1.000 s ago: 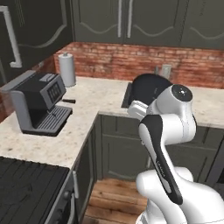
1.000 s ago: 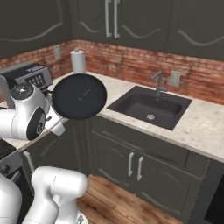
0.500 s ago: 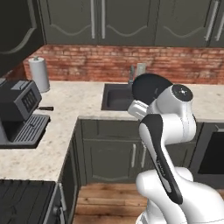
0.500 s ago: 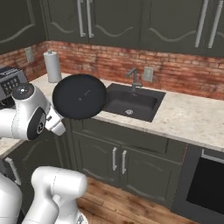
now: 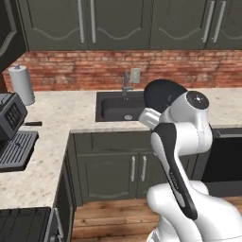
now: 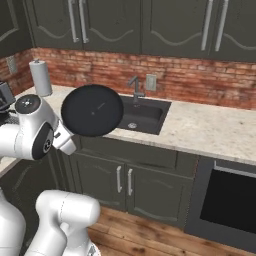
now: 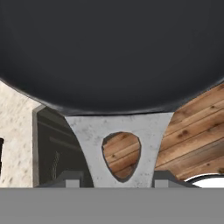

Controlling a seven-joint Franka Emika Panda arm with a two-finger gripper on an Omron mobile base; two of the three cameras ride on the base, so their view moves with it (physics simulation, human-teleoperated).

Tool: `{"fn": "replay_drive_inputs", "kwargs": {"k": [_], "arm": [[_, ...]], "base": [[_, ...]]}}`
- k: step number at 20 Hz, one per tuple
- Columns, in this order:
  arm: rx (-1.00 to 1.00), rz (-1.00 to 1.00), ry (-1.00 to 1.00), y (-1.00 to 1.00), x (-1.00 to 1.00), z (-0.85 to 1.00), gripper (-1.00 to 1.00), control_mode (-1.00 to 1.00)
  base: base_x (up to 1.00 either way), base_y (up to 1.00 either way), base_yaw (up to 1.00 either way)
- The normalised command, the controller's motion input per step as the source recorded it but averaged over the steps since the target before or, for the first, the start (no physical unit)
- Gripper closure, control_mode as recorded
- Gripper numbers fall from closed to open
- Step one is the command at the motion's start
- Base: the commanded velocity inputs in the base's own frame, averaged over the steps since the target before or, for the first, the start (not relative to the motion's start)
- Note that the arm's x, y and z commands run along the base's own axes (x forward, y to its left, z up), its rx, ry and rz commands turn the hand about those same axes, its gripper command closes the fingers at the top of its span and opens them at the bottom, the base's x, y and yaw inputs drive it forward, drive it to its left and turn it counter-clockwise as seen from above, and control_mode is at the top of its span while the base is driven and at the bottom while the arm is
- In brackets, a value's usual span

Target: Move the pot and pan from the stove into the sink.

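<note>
Closest to us, our fingers point(image 7: 118, 177) are clenched on the pale handle point(image 7: 120, 135) of the pan point(image 6: 92, 110), one tip on each side of its hanging hole. We carry the pan in the air with its round face turned up on edge, out in front of the lower cabinets point(image 6: 120, 177) and above the wood floor point(image 7: 192, 127). Beyond it lies the bench point(image 6: 210, 132), and set in it the sink point(image 6: 142, 114), with the faucet point(image 6: 135, 87) at its back against the brick wall. To do this step well, we judge we should bring the pan over the basin before lowering, level it so the bottom goes down first, keep the rim off the faucet and the bench edge, and let go only once it rests inside
</note>
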Motion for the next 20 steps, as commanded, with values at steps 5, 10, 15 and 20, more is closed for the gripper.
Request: {"fn": "replay_drive_inputs", "kwargs": {"k": [5,10,15,20], "arm": [[0.00,0.00,0.00,0.00,0.00,0.00,1.00,1.00],[0.00,0.00,0.00,0.00,0.00,0.00,1.00,1.00],[0.00,0.00,0.00,0.00,0.00,0.00,1.00,1.00],[0.00,0.00,0.00,0.00,0.00,0.00,1.00,1.00]], "base": [[0.00,0.02,0.00],[0.01,0.40,-0.01],[0.01,0.49,-0.02],[0.00,0.00,0.00]]}}
